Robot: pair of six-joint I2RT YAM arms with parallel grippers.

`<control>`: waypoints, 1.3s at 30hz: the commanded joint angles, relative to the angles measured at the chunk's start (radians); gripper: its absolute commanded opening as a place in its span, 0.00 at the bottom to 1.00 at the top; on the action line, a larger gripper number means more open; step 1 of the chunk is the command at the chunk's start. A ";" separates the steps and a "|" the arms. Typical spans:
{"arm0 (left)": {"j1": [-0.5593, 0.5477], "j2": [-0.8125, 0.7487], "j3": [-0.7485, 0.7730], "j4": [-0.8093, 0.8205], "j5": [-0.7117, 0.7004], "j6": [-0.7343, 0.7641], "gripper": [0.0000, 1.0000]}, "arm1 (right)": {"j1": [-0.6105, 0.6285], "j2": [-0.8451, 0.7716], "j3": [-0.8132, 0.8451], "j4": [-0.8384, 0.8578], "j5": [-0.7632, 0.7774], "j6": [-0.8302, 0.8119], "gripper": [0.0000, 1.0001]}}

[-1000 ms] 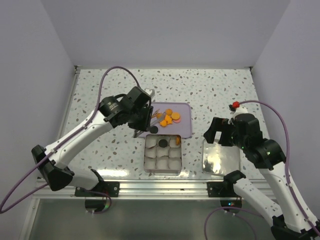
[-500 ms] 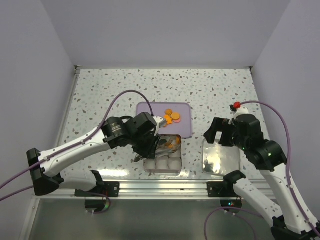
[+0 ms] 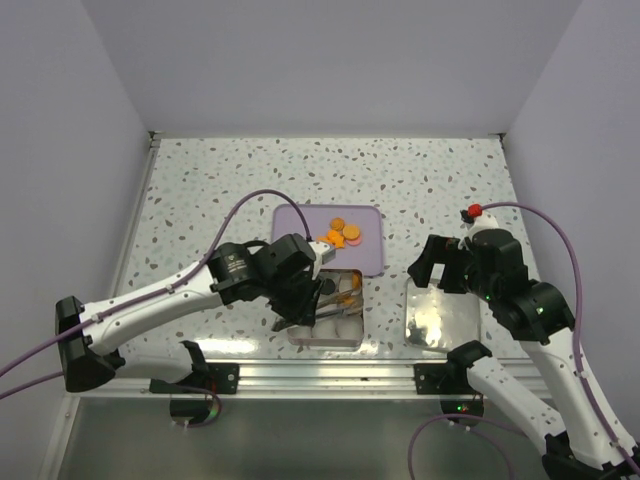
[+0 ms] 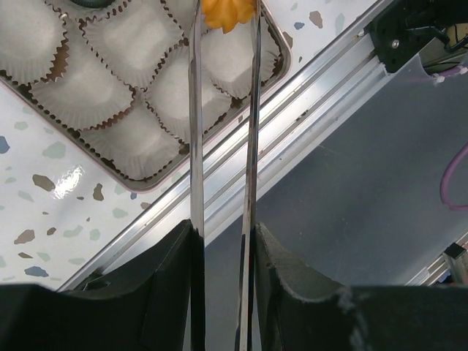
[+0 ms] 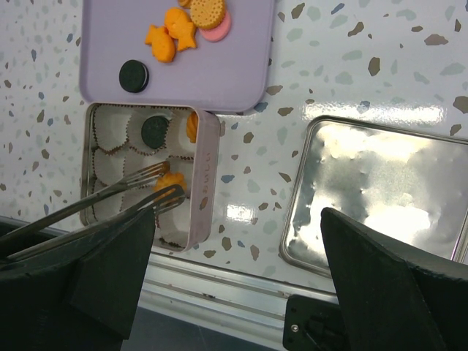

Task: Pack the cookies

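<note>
My left gripper (image 4: 223, 230) is shut on a pair of metal tongs (image 4: 196, 131). The tongs pinch an orange cookie (image 4: 228, 11) at their tips, above the near right cups of the tin (image 4: 284, 53). From above, the left gripper (image 3: 300, 287) hangs over that tin (image 3: 330, 343). One black cookie (image 5: 154, 130) and one orange cookie (image 5: 191, 126) lie in its white paper cups; the held cookie (image 5: 170, 183) is over another cup. More cookies (image 5: 170, 38) lie on the purple tray (image 5: 212, 80). My right gripper (image 5: 238, 214) is open and empty.
A shiny square metal lid (image 3: 440, 315) lies right of the tin, below the right gripper (image 3: 445, 268). A lone black cookie (image 5: 133, 75) sits on the tray's near part. The aluminium rail (image 4: 292, 110) runs along the table's near edge.
The left arm has swung from the purple tray toward me, carrying the orange cookie in the tongs over the tin. The right arm has not moved.
</note>
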 commanded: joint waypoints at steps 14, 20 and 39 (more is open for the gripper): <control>-0.006 0.078 0.023 0.076 -0.059 -0.021 0.36 | 0.003 0.005 -0.001 0.025 0.003 -0.001 0.99; -0.006 0.085 0.034 0.079 -0.064 -0.019 0.43 | 0.003 0.010 -0.003 0.028 0.002 -0.003 0.99; -0.004 0.091 0.159 -0.008 -0.120 -0.004 0.49 | 0.004 0.011 -0.006 0.034 -0.003 -0.006 0.99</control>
